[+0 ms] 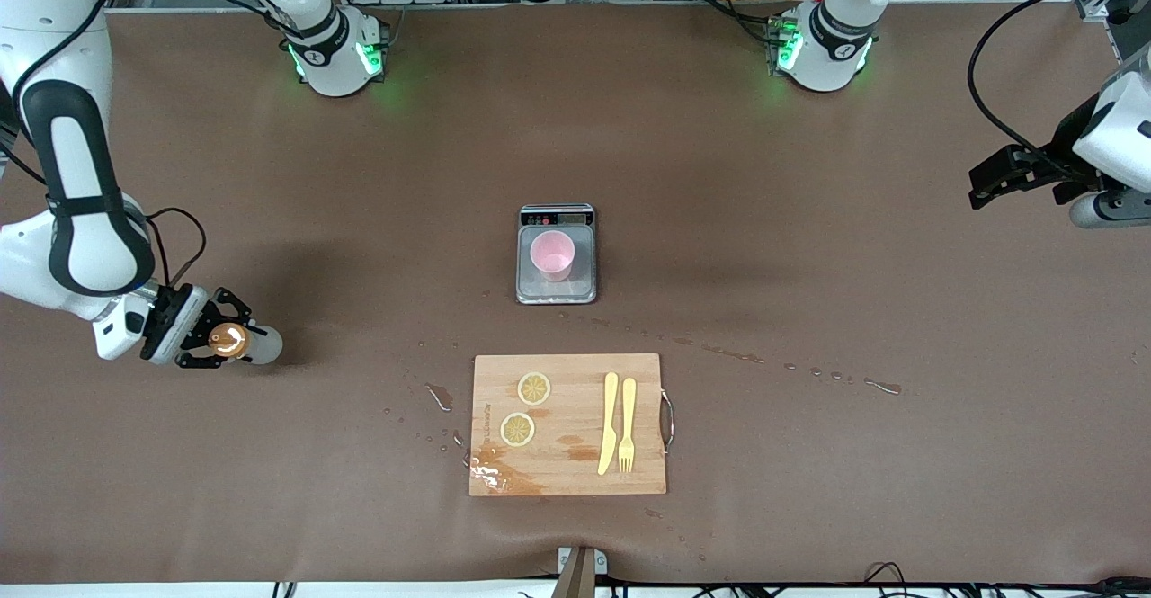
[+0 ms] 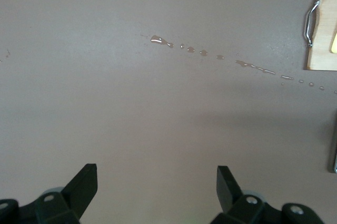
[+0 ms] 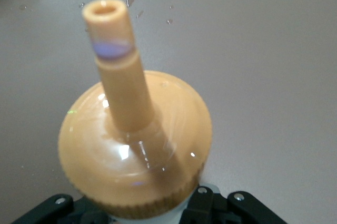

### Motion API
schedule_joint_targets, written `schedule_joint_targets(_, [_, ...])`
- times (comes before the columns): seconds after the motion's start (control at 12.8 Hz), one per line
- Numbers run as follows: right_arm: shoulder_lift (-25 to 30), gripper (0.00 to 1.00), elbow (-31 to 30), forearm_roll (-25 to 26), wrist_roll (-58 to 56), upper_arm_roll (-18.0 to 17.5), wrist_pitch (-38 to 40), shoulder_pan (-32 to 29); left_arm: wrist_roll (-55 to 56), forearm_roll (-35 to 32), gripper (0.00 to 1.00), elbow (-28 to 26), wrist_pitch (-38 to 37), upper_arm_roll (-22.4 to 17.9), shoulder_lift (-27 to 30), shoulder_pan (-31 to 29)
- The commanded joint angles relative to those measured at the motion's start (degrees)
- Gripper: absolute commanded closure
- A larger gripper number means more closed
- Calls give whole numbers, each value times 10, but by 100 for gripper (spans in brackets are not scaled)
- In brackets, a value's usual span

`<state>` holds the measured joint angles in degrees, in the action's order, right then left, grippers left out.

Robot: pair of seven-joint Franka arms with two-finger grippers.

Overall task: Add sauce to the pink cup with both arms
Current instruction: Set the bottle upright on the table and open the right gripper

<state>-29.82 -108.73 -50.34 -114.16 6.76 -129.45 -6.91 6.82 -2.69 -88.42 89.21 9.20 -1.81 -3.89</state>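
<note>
The sauce bottle (image 1: 236, 341) is upright at the right arm's end of the table, with its orange nozzle cap (image 3: 134, 145) pointing up. My right gripper (image 1: 209, 339) is shut on its whitish body just below the cap, and the cap hides most of the fingers in the right wrist view. The pink cup (image 1: 551, 254) stands upright and empty on the grey scale (image 1: 530, 285) at the table's middle. My left gripper (image 1: 985, 186) is open and empty over bare table at the left arm's end. Its two fingertips (image 2: 87, 176) show wide apart.
A wooden cutting board (image 1: 568, 481), nearer the front camera than the scale, holds two lemon slices (image 1: 534, 388), a yellow knife (image 1: 609, 423) and a fork (image 1: 627, 424). A trail of liquid drops (image 1: 809, 370) lies on the brown tabletop and shows in the left wrist view (image 2: 189, 49).
</note>
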Motion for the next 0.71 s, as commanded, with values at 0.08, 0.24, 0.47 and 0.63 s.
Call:
schedule_joint_targets(0.08, [-6, 59, 1, -45, -49, -11, 12, -12, 0, 5, 0, -2, 7, 0, 3, -2])
schedule_joint_targets(0.24, [-8, 0, 1, -46, -55, -11, 12, -13, 2, 6, 0, 2, 6, 0, 8, 0])
schedule_joint_targets(0.47, [-5, 0, 2, -44, -68, -11, 12, -17, 5, 10, 0, 4, 2, 1, 10, 1])
schedule_joint_targets(0.63, [-2, 0, 3, -29, -69, -9, 10, -23, 5, 11, 0, 5, -8, 1, 11, 1])
